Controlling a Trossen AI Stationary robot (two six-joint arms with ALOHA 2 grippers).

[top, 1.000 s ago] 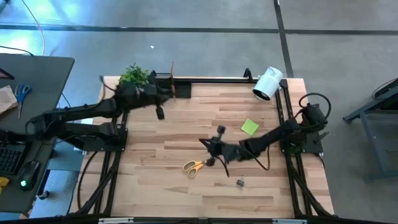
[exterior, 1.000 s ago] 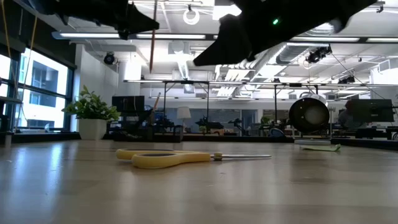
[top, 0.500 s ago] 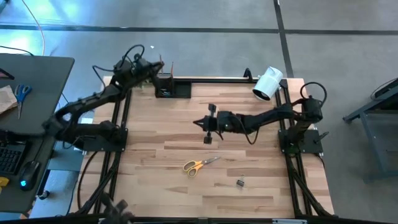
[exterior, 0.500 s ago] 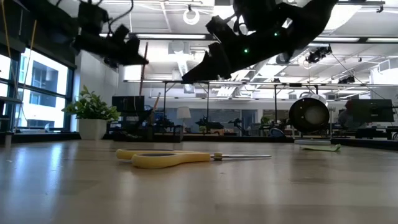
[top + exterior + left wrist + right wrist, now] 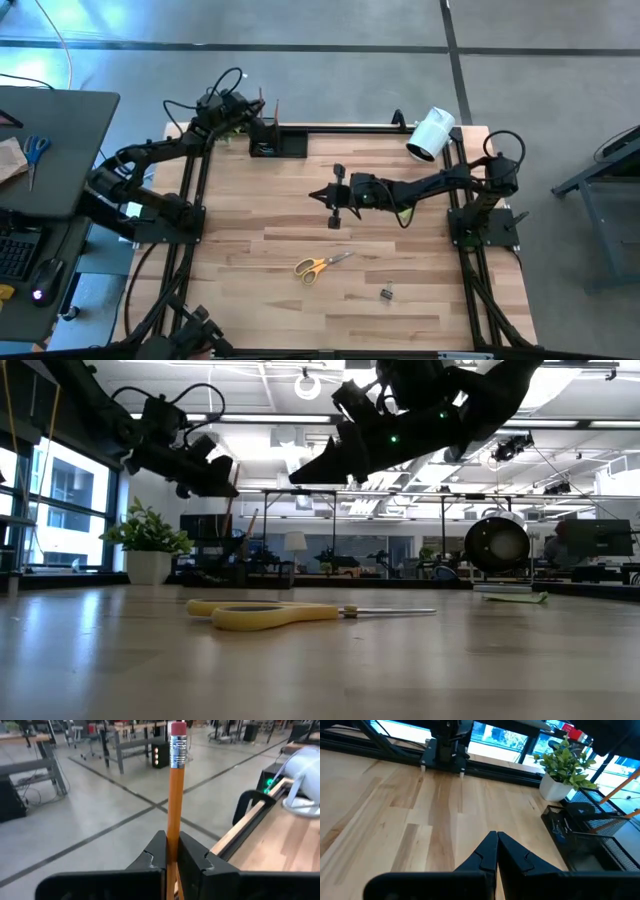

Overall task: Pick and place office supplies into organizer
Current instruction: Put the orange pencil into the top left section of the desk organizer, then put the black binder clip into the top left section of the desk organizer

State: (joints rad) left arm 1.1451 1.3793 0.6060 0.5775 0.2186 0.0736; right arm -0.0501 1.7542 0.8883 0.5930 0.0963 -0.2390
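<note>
The left gripper (image 5: 171,854), clenched on an orange pencil (image 5: 175,795), hangs over the black organizer (image 5: 275,140) at the desk's (image 5: 300,300) 11 o'clock corner. The right gripper (image 5: 496,851), pinched closed and empty, hovers mid-desk, yellow-handled scissors (image 5: 320,265) lying toward its 6 o'clock.

A light wooden plank counter (image 5: 250,250) with a black metal frame carries a few scattered things. Yellow-handled scissors (image 5: 318,266) lie flat near its middle, blades closed, and serve as the landmark here. A small dark binder clip (image 5: 386,294) lies near the scissors, toward the counter's front and right. Well apart from the scissors, at the back left edge, stands a low black mesh organizer tray (image 5: 276,141), with a small green plant in a white pot (image 5: 562,767) just beside it. At the back right corner, far from the scissors, a white cylinder (image 5: 431,134) sits tilted on a stand.
</note>
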